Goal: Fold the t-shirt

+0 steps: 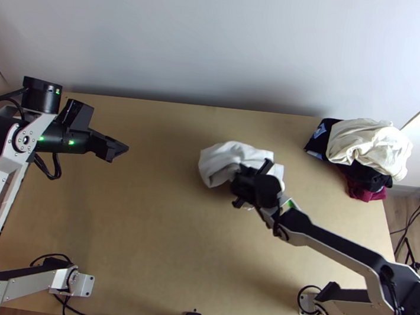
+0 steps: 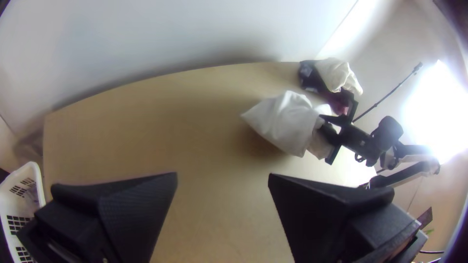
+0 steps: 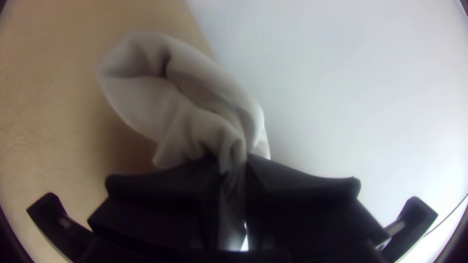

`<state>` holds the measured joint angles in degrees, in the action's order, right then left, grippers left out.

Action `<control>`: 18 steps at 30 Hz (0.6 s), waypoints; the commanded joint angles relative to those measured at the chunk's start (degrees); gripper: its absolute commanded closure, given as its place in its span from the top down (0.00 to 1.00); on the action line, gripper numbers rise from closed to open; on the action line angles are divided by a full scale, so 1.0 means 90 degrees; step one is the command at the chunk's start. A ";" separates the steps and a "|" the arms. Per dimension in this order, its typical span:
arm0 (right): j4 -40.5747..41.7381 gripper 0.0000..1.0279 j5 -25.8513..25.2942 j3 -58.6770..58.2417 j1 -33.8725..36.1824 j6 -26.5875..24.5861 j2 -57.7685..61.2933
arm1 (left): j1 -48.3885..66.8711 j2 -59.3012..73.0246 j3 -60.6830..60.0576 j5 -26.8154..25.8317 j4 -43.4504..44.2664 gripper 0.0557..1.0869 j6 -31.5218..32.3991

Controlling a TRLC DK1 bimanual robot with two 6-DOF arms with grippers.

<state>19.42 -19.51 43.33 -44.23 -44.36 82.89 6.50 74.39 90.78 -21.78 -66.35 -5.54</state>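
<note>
1. Left gripper: above far-left table, fingers apart.
2. White t-shirt: bunched, far-middle.
3. Right gripper: fingers clamped on shirt's bunched fabric.
4. Far right: clothes pile, cream piece topmost.

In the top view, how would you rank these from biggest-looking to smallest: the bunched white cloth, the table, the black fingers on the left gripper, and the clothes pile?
Largest to smallest:
Table
Clothes pile
White cloth, partly hidden by the right gripper
Left gripper's fingers
</note>
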 commanded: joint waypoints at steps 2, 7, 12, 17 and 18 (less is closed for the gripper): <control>-0.0332 0.03 -0.0010 0.0439 0.0813 0.0007 -0.0587 | 0.0088 0.0035 0.0138 -0.0002 -0.0021 0.88 0.0069; -0.0800 0.03 -0.0010 0.1084 0.1682 0.0300 -0.0919 | 0.0098 -0.0023 0.0138 -0.0002 -0.0050 0.88 0.0079; -0.1660 0.03 0.0009 0.1826 0.2775 0.0866 -0.1447 | 0.0098 -0.0023 0.0167 -0.0002 -0.0050 0.88 0.0098; -0.2109 0.03 0.0419 0.2422 0.3918 0.0847 -0.1759 | 0.0137 0.0006 0.0157 -0.0002 -0.0011 0.88 0.0108; -0.2177 0.03 0.0546 0.2568 0.4182 0.0847 -0.1759 | 0.0147 0.0016 0.0167 -0.0002 -0.0001 0.88 0.0108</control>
<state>5.10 -18.50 59.13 -19.62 -37.93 70.50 7.42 74.26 92.14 -21.78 -66.70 -4.69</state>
